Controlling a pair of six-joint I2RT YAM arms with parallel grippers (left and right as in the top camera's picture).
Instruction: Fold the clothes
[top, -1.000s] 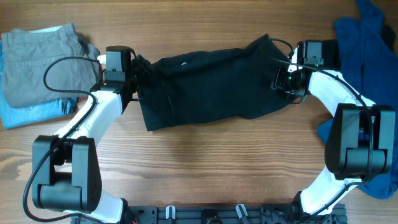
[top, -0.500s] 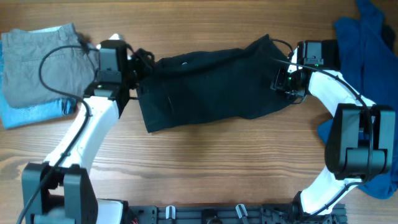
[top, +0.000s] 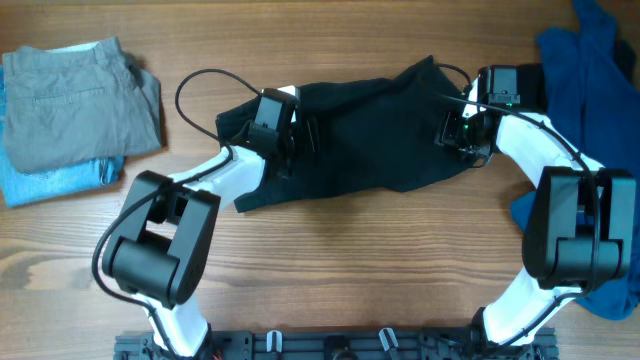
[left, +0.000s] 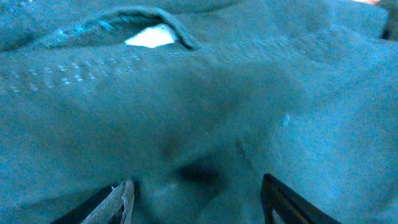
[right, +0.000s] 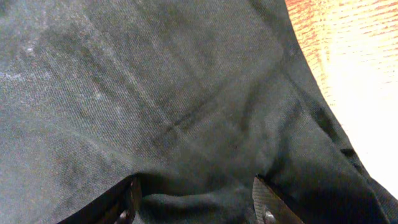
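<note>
- Sitting on the left part of the black garment (top: 370, 130), the left gripper (top: 302, 135) has its fingers spread, nothing clamped.
- Right gripper (top: 456, 130) at the garment's right end, fingers also apart, cloth bunched between them; probably steadying for a fold.
- Garment lies mid-table.
- Wooden table (top: 330, 260); folded pile (top: 70, 110) at left, blue heap (top: 590, 70) at right.

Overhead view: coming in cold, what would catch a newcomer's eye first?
The black garment sprawled across the centre stands out, with the left tool and right tool over its left and right parts. Next come the folded grey shorts stacked on a light blue item at top left, and the blue clothes heaped along the right edge.
</note>
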